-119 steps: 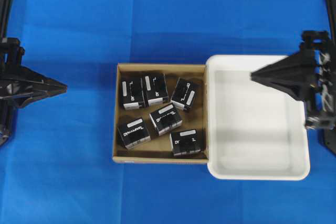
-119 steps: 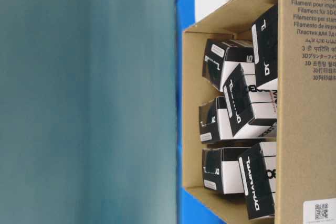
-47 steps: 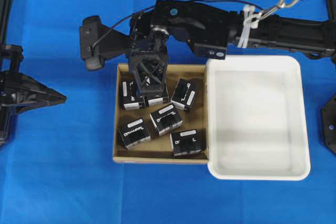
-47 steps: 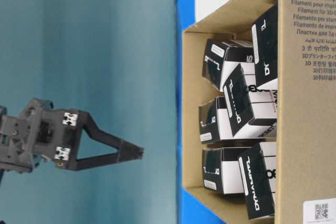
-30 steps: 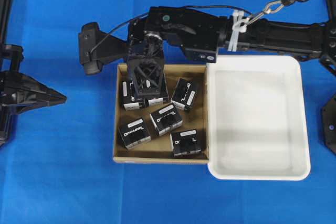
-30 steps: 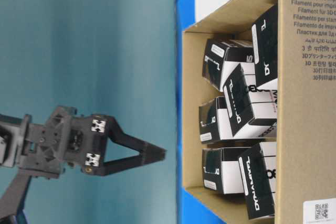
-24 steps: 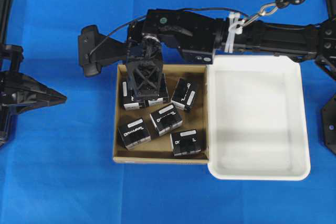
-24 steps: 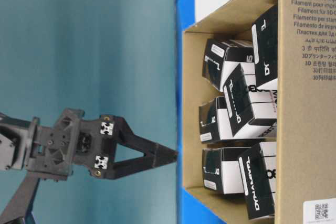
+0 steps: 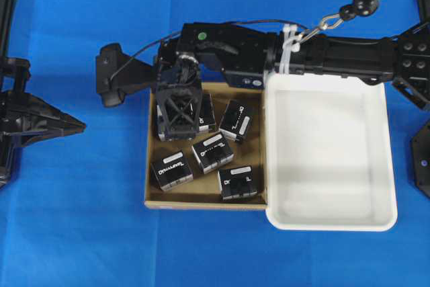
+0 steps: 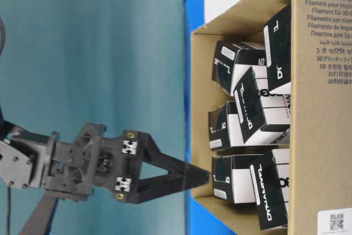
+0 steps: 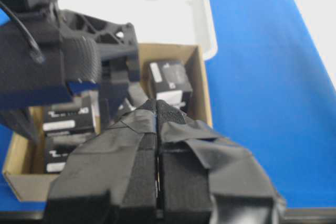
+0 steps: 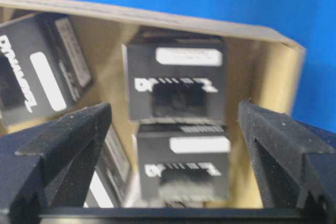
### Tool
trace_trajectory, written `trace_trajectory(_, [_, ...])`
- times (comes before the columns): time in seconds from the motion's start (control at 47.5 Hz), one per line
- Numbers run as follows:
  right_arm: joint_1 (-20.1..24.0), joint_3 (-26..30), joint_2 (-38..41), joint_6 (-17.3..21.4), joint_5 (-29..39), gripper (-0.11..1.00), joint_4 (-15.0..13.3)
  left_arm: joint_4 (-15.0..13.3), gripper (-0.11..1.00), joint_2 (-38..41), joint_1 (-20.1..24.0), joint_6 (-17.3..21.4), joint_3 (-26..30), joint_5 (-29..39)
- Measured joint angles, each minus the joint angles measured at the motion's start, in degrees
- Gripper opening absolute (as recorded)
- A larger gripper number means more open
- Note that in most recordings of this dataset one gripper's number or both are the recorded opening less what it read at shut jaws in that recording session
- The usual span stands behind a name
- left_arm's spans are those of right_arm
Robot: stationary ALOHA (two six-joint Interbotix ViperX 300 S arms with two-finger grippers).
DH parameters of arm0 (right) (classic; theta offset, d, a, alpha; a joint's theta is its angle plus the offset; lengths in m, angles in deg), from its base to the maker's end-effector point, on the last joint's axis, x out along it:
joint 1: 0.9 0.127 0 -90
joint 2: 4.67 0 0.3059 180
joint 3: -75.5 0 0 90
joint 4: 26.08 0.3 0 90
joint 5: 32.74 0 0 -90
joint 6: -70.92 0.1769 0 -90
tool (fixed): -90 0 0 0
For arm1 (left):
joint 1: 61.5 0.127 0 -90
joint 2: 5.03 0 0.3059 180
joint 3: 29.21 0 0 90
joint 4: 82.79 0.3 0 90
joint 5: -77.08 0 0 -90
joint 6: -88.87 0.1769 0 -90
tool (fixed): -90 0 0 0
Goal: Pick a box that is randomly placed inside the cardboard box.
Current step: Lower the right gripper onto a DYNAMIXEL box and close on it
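Observation:
The cardboard box sits mid-table and holds several small black boxes with white labels. Four show uncovered, such as one in the middle. My right gripper reaches across over the carton's back-left corner and hides the boxes there. It is open. In the right wrist view its fingers stand either side of one box, with another box beyond. In the table-level view its tips are level with the carton's opening. My left gripper is shut and empty, far left of the carton.
A large white tray stands against the carton's right wall. The right arm stretches over the tray's back edge. Blue cloth covers the table all round. The left wrist view shows the carton and the tray beyond its own shut tips.
The right arm swung from the right side across the tray to the carton's back-left corner, shifted left and came down to the carton's opening. The left gripper has dipped slightly.

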Motion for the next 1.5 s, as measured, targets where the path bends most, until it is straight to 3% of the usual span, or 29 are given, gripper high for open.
trace_trajectory(0.484, [0.09, 0.00, 2.37, 0.18, -2.46, 1.00, 0.35, 0.00, -0.06, 0.00, -0.18, -0.09, 0.00, 0.00])
trace_trajectory(0.948, [-0.09, 0.00, 2.37, 0.18, -2.72, 1.00, -1.76, 0.00, -0.06, 0.00, -0.26, -0.09, 0.09, 0.00])
trace_trajectory(1.495, [0.97, -0.62, 4.48, 0.35, -3.78, 1.00, -1.85, 0.00, -0.06, 0.00, -0.79, -0.18, 0.00, 0.00])
